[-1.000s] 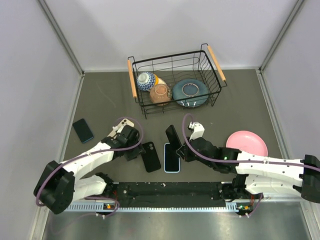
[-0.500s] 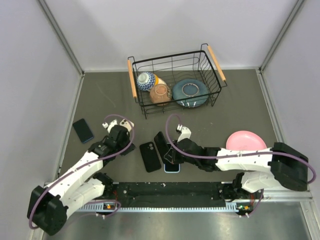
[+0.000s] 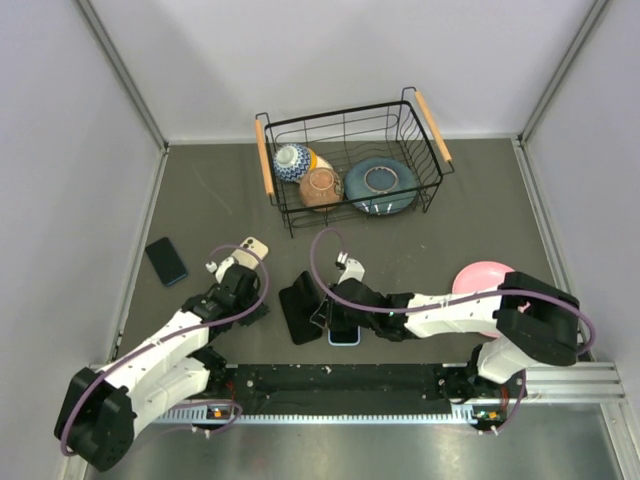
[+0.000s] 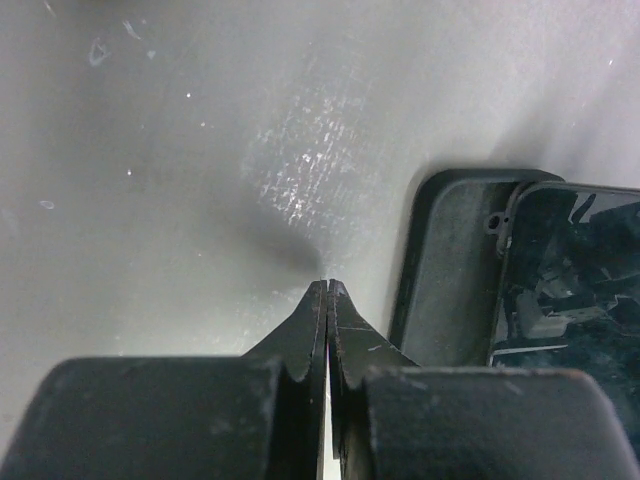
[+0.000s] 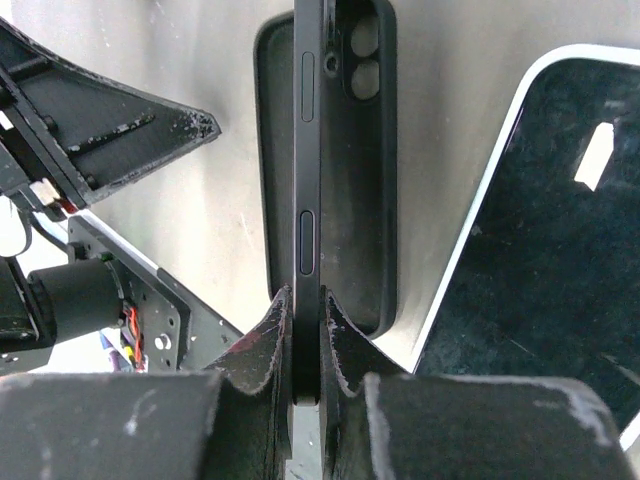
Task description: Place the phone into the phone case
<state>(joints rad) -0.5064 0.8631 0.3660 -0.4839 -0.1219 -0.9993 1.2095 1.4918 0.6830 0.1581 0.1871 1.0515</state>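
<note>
My right gripper (image 3: 325, 305) (image 5: 305, 295) is shut on a black phone (image 3: 310, 290) (image 5: 308, 180), pinching its thin edge. The phone stands on edge, tilted over the open black phone case (image 3: 297, 322) (image 5: 365, 200) that lies flat on the table. In the left wrist view the case (image 4: 450, 270) lies just right of my left gripper (image 4: 327, 285), with the phone's glossy face (image 4: 570, 270) leaning over it. The left gripper (image 3: 262, 308) is shut on nothing, its fingers (image 5: 120, 130) a short way left of the case.
A second phone with a pale rim (image 3: 343, 330) (image 5: 560, 250) lies right beside the case. A dark blue phone (image 3: 165, 260) and a small cream phone-like thing (image 3: 253, 246) lie to the left. A wire basket (image 3: 350, 110) with bowls stands behind; a pink plate (image 3: 480, 280) sits right.
The left gripper has shut and drawn back leftward off the case. The right gripper has carried the phone left, from beside the pale-rimmed phone to over the case.
</note>
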